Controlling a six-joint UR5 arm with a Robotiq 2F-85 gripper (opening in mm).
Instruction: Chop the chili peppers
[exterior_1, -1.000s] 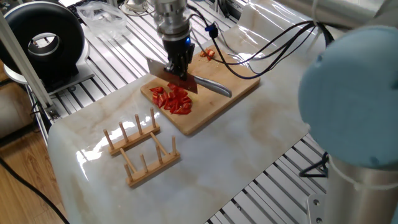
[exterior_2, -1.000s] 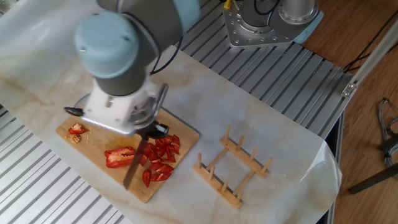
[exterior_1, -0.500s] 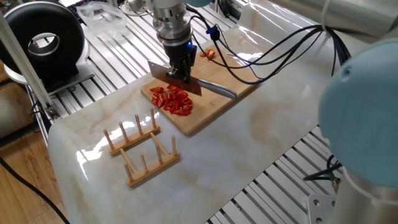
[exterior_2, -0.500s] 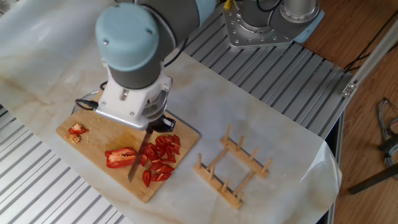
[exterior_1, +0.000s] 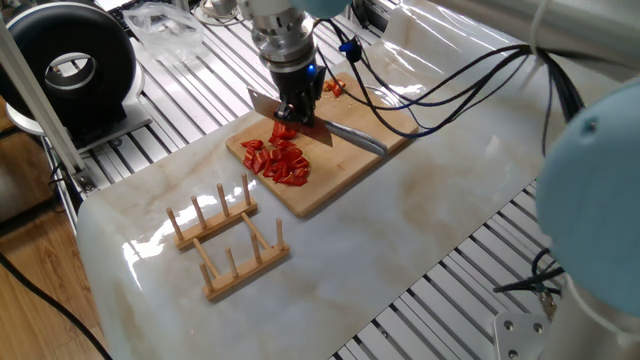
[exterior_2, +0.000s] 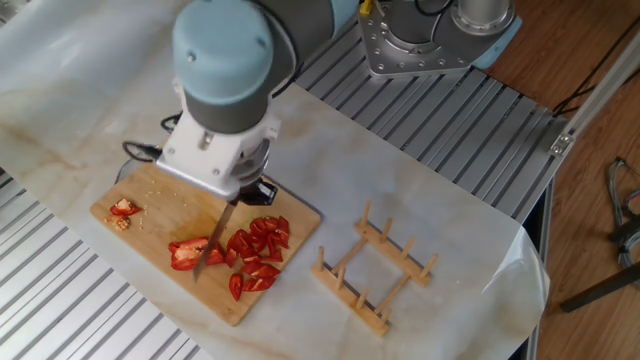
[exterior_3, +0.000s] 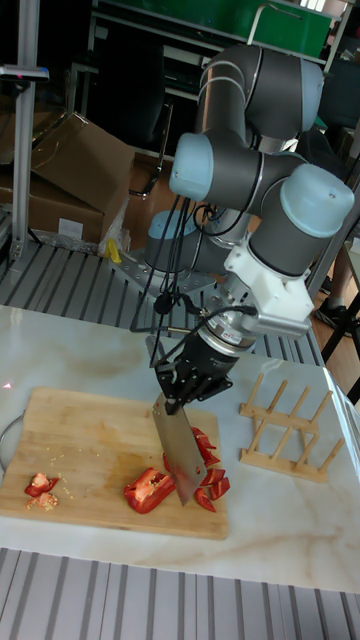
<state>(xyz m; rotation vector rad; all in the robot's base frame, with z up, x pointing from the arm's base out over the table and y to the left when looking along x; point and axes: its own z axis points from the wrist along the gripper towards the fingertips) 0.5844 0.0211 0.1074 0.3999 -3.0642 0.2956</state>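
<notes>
rack: we see a wooden peg rack (exterior_1: 228, 238) nearest in one fixed view, on the marble tabletop (exterior_1: 400, 220), well apart from the board. Same rack (exterior_3: 283, 427) sits right of the board in the tall fixed view.
board: bamboo cutting board (exterior_2: 150, 215) lies flat on the tabletop, one long edge near the table's edge in the other fixed view.
chili peppers: the chili peppers (exterior_2: 255, 250) are on the board. We count many small red bits in a loose pile toward the rack end, plus one bigger uncut piece (exterior_2: 187, 253) on the other side of the blade. In the tall fixed view the big piece (exterior_3: 150, 490) is left of the blade, the bits (exterior_3: 212, 478) right of and behind it.
scraps: small red and pale trimmings (exterior_2: 123, 212) at the board's far-left end, apart from the pile; also visible at (exterior_3: 40, 487).
cleaver: cleaver (exterior_3: 178, 452) hangs blade down, tip between the big piece and the bits. We can't tell whether the edge touches the board.
gripper: gripper (exterior_3: 182, 392) is clamped on the top of the cleaver's blade, fingers wrapped round it, directly above the peppers. In one fixed view it (exterior_1: 298, 105) stands over the far side of the pile.
far: black round device (exterior_1: 68, 65) on the slatted frame far left; cables (exterior_1: 440, 85) trail off the wrist.
</notes>
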